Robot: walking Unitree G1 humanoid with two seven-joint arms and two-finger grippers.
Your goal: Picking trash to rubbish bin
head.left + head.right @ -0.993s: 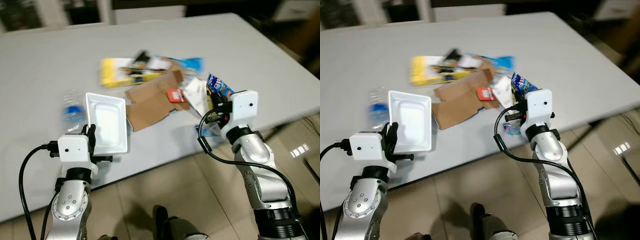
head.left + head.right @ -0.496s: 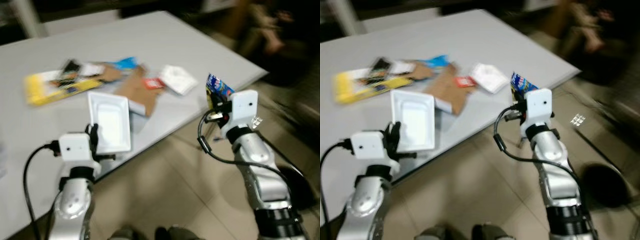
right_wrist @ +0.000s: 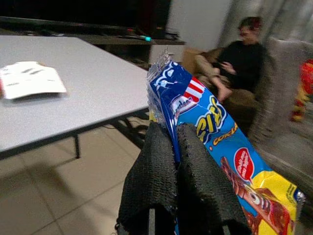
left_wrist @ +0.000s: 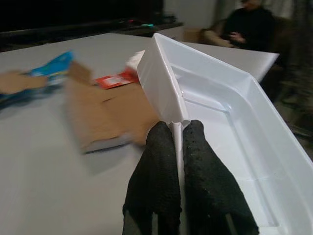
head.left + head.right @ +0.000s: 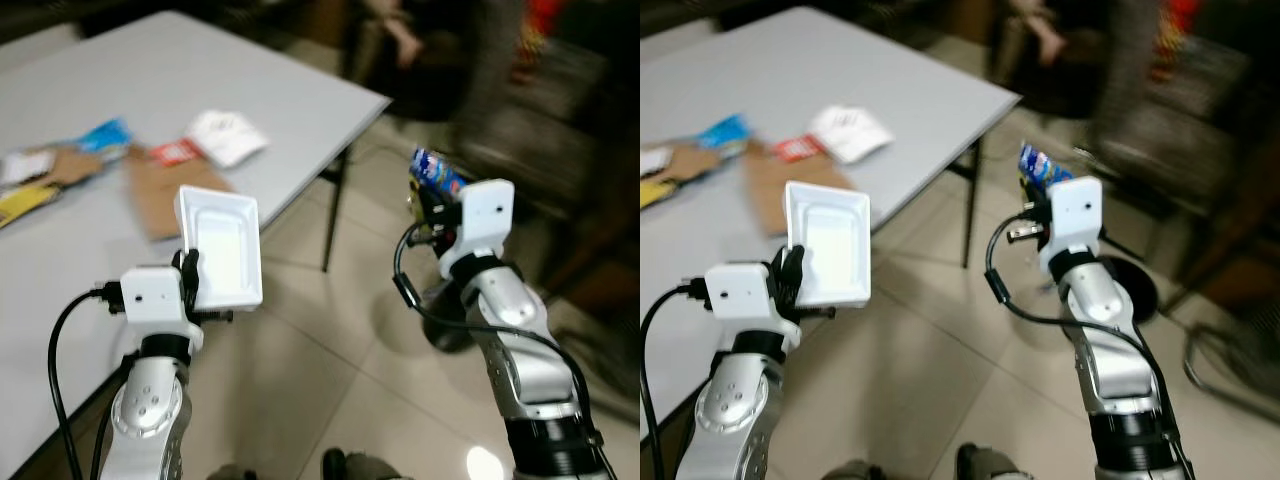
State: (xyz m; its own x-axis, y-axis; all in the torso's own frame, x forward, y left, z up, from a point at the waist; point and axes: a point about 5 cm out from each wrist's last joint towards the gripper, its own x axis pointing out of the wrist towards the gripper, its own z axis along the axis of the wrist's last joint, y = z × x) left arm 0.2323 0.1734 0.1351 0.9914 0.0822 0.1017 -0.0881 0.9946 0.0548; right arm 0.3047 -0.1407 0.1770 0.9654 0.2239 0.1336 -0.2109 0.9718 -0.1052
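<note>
My left gripper [image 5: 190, 272] is shut on the rim of a white plastic tray [image 5: 224, 246], held upright above the table's edge; the left wrist view shows both black fingers [image 4: 161, 161] pinching the tray's wall [image 4: 166, 93]. My right gripper [image 5: 432, 205] is shut on a blue snack bag [image 5: 435, 172], held out over the tiled floor. In the right wrist view the bag [image 3: 205, 117] stands up between the fingers [image 3: 154, 166]. A round black bin [image 5: 1128, 287] stands on the floor behind my right arm.
The grey table [image 5: 120, 110] lies to my left with brown cardboard [image 5: 160, 185], a white packet [image 5: 226, 135], a red wrapper [image 5: 176, 152] and other litter. Its dark leg [image 5: 334, 215] stands at the corner. A person [image 3: 230, 63] sits on a sofa beyond.
The camera has swung right: the table and litter have slid left and tiled floor and the black bin have come into view. Both grippers keep their hold.
</note>
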